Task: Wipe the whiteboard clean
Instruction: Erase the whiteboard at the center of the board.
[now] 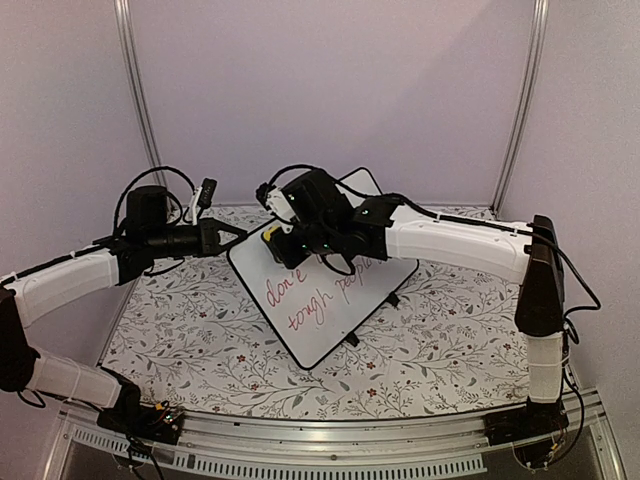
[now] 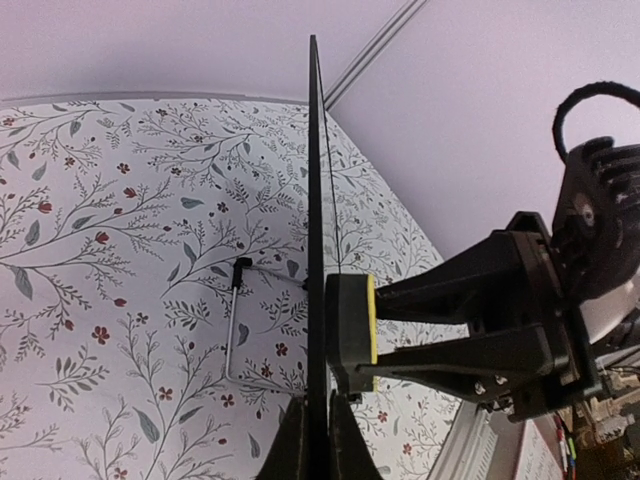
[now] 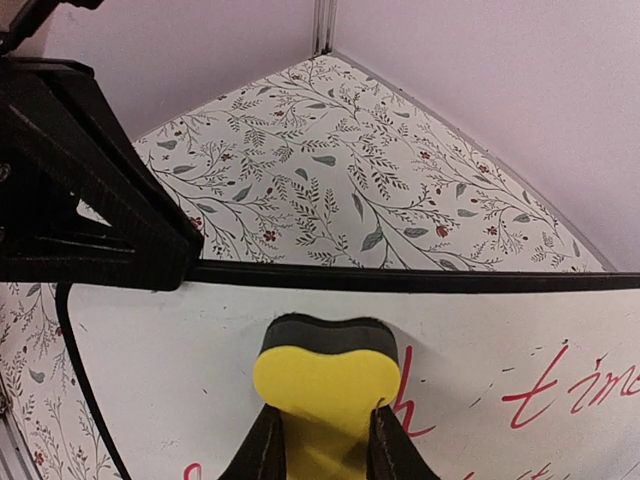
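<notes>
At the board's [image 1: 325,340] left corner, the thin black frame is pinched between the pressed-together fingers of the left gripper [image 1: 238,236]. In the left wrist view one finger is seen on each side of the edge. The hold is judged to be a brace, so that the board is not slid or tipped when its face is rubbed.

The board is stood tilted on small feet on the table [image 1: 190,340], one corner toward the arms, its face turned up and forward where it can be reached.

Against the face, just beside the held corner, an eraser [image 3: 322,375] is clamped by the right gripper [image 3: 322,440]. The fingers are squeezed in on the yellow foam. The dark felt side is laid flat on the white surface, since that is taken to be the wiping side.

Red writing [image 1: 310,295] is noted across the board's middle, below and to the right of the eraser. The patch around the eraser is not seen blank: a red letter touches its edge.

Judgement: wiping is in hand, and most of the words are left to clear. The next stroke would need to be carried down over the writing, with even pressure. Risk: the board could be pivoted about the pinched corner or pushed back on its feet.
</notes>
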Action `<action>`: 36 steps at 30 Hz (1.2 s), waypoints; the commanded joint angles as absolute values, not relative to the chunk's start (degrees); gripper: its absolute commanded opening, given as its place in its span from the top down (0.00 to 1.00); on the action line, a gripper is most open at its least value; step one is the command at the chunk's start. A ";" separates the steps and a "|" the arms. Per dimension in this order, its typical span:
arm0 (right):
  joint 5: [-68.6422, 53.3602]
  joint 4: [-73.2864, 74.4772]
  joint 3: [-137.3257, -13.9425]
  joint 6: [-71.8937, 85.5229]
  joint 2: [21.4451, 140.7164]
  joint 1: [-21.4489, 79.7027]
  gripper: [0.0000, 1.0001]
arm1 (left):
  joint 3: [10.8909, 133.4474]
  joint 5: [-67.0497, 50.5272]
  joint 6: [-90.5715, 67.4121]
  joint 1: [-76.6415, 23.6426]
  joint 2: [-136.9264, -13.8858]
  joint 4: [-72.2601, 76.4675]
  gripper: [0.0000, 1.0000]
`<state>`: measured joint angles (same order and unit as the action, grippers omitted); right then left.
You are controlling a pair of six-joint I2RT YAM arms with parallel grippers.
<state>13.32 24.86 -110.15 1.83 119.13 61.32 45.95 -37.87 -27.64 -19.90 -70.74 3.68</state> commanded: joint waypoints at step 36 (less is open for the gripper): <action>14.90 26.49 -112.68 1.55 121.40 59.68 0.76 | 45.89 -42.28 -25.55 -21.79 -68.81 6.69 1.00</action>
